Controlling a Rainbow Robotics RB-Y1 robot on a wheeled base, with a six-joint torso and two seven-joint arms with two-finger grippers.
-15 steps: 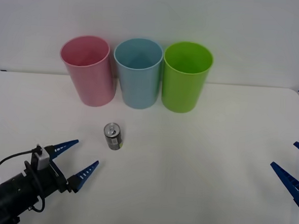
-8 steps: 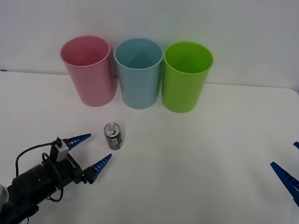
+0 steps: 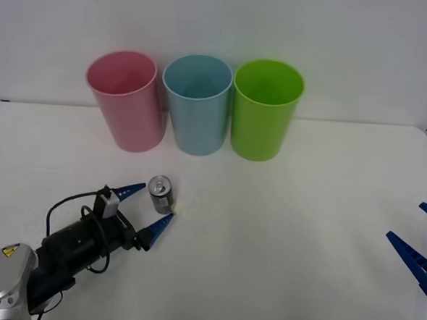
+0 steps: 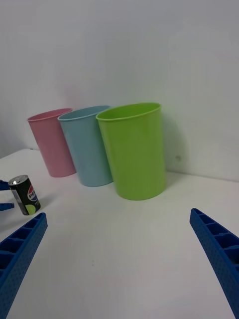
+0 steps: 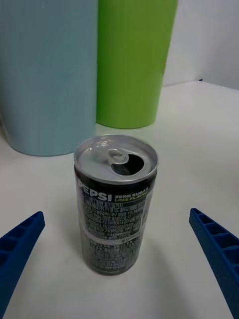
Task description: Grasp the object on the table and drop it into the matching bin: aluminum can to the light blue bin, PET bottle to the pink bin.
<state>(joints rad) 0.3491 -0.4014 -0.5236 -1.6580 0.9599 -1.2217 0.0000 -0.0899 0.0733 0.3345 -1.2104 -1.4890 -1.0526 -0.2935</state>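
Forward over the counter has come the left end effector, fingers spread either side of the upright aluminum can; the can stands before the light blue bin; the right end effector waits open at the counter's right edge.

Small dark grey aluminium can, silver top w/ open pull-tab, upright on wide white tabletop, near tall light blue plastic bin. Tall pink plastic bin just beside blue one; both upright at back.
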